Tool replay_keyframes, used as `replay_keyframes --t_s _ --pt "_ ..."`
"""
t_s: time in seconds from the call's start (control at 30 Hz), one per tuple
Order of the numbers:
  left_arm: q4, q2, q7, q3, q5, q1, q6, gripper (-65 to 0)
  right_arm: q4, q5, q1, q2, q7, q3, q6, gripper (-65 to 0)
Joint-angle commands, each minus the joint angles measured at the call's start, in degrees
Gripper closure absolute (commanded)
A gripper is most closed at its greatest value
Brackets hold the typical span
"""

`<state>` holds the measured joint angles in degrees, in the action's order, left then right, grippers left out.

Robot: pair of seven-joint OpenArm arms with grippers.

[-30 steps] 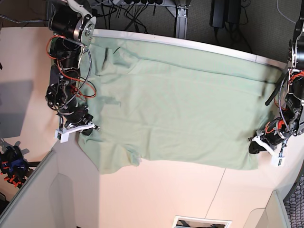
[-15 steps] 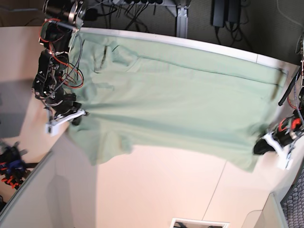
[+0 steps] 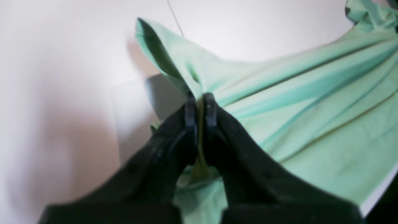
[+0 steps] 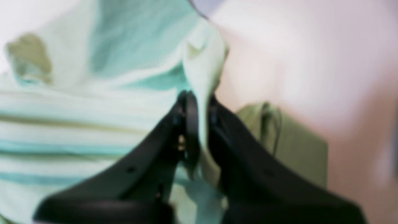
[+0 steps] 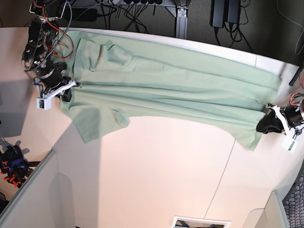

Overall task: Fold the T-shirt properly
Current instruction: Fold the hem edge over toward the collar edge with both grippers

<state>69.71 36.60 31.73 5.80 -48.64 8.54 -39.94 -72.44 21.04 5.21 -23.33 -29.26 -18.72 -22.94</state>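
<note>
Between the two grippers the T-shirt (image 5: 156, 76) stretches across the table (image 5: 166, 175), its near edge drawn into long taut creases and a loose flap hanging below each grip. The left gripper (image 5: 264, 127) is clamped on a bunch of fabric at one end; the right gripper (image 5: 68, 95) pinches the other. Over the last second both have moved apart and back toward the far side, so the near edge has travelled with them, uncovering more table in front of the grippers. That looks like the start of a fold carrying this edge over the rest. The flap dangling beneath the right gripper could tuck under unevenly, so it would probably need smoothing after release.
</note>
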Motion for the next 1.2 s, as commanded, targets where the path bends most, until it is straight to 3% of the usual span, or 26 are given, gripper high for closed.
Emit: replay_keyframes --t_s 0.0,0.17,0.2,0.3,0.37,0.7,0.83,1.0,1.17 --pt "1.4 1.3 -0.8 -0.6 -0.6 0.5 -0.1 0.0 -1.2 0.9 0.6 -1.4 1.4 -0.5 0.4 0.0" --pt "1.7 1.2 -0.6 -0.6 -0.7 -1.7 -0.1 0.0 -0.9 0.1 -0.3 -1.2 1.4 -0.5 0.4 0.0" --pt "1.7 1.2 -0.6 -0.6 -0.7 -1.9 -0.1 0.0 -0.9 -0.4 -0.3 -1.2 1.5 -0.5 0.4 -4.4" --pt "1.7 1.2 -0.6 -0.6 -0.6 -2.0 -0.1 0.0 -0.9 -0.7 -0.3 -1.3 3.3 -1.1 0.5 -26.9" --pt "1.7 1.2 -0.6 -0.6 -0.7 -2.0 -0.1 0.0 -1.0 -0.7 0.0 -1.2 3.8 -2.1 0.5 -32.4" --pt "1.7 1.2 -0.6 -0.6 -0.6 -2.0 -0.1 0.0 -0.9 0.4 6.2 -1.1 3.8 -8.6 0.5 -32.5" --pt "1.7 1.2 -0.6 -0.6 -0.4 -2.0 -0.1 0.0 3.1 0.0 11.1 0.2 4.5 -6.6 0.5 -32.5" --pt "1.7 1.2 -0.6 -0.6 0.1 -2.0 -0.1 0.0 13.9 -5.2 16.5 2.6 10.6 -2.0 0.5 -32.5" --pt "1.7 1.2 -0.6 -0.6 0.0 -2.0 -0.1 0.0 20.7 -7.6 18.2 3.7 12.9 1.1 0.5 -32.5"
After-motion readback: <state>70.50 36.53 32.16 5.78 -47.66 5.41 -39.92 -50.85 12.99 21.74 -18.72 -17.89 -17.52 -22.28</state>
